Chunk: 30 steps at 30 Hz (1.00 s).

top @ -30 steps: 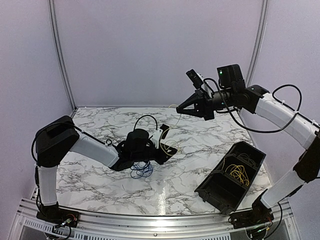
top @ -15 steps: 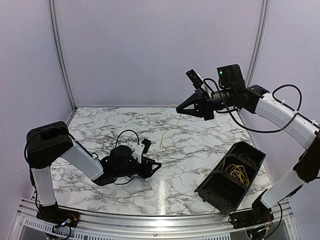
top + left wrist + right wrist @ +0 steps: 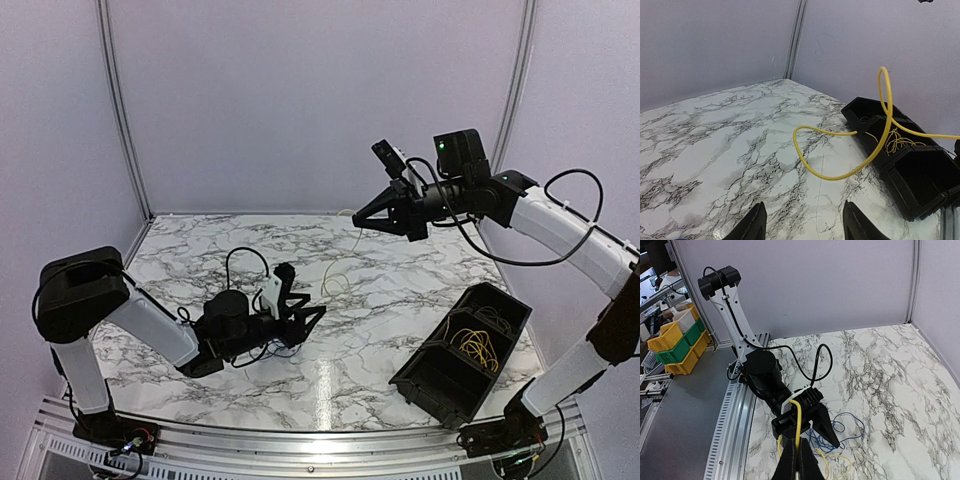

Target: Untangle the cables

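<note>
Yellow cable (image 3: 797,425), limp and featherlight, dangles pinched in the right gripper (image 3: 360,216) (left gripper (image 3: 804,204) gapes, empty); I'd grab its low loop.

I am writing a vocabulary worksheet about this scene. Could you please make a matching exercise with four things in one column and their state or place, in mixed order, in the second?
Things:
1. left gripper
2. right gripper
3. blue cable
4. black bin

States or places:
A. shut on the yellow cable, which hangs below it
B. lying on the marble table
C. open, with nothing between its fingers
D. has loose yellow cables inside

Pairs: 1-C, 2-A, 3-B, 4-D
</note>
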### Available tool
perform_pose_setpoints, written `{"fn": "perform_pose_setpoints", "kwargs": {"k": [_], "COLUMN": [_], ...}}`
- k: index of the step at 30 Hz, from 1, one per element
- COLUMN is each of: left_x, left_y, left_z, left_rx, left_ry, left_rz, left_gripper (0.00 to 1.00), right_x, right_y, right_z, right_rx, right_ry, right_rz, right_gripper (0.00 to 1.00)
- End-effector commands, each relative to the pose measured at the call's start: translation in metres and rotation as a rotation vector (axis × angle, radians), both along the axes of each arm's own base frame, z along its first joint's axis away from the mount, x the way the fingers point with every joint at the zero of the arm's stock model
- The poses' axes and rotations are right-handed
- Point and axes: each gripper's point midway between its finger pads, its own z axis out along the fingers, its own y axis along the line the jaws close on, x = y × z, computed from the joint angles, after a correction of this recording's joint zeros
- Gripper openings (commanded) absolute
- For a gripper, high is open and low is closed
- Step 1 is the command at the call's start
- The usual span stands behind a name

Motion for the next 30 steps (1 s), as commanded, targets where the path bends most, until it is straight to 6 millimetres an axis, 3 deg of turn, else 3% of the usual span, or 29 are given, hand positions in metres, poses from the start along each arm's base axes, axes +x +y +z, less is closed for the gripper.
{"fn": "perform_pose_setpoints", "kwargs": {"k": [1, 7, 16, 19, 22, 26, 30], "left_x": [0.000, 0.001, -0.006, -0.009, -0.005, -0.004, -0.009], "left_y": [-0.008, -0.015, -0.035, -0.040, -0.041, -0.045, -0.045], "left_z": [0.035, 0.051, 0.066, 0.068, 0.058, 0.026, -0.002], "left_rx": [-0.060, -0.086, -0.118, -0.123, -0.127, -0.113, -0.087], "left_ry": [-0.093, -0.128, -0.161, -0.164, -0.119, -0.026, 0.045], "left_rz": [-0.015, -0.021, -0.086, -0.098, -0.081, -0.076, -0.084], "left_gripper": [0.54, 0.50, 0.35, 0.20, 0.02, 0.00, 0.00], "right_x": [-0.003, -0.002, 0.000, 0.001, 0.002, 0.015, 0.034], "right_y": [-0.003, -0.003, -0.003, -0.003, -0.004, -0.016, -0.046], "right_z": [0.010, 0.008, 0.006, 0.005, 0.010, 0.034, 0.087], "right_rx": [0.015, 0.012, 0.004, 0.004, 0.004, 0.006, 0.054], "right_ry": [-0.026, -0.018, -0.022, -0.024, -0.043, -0.113, -0.218], "right_rz": [-0.002, -0.004, -0.016, -0.017, -0.028, -0.087, -0.195], "right_gripper": [0.00, 0.00, 0.00, 0.00, 0.00, 0.00, 0.00]}}
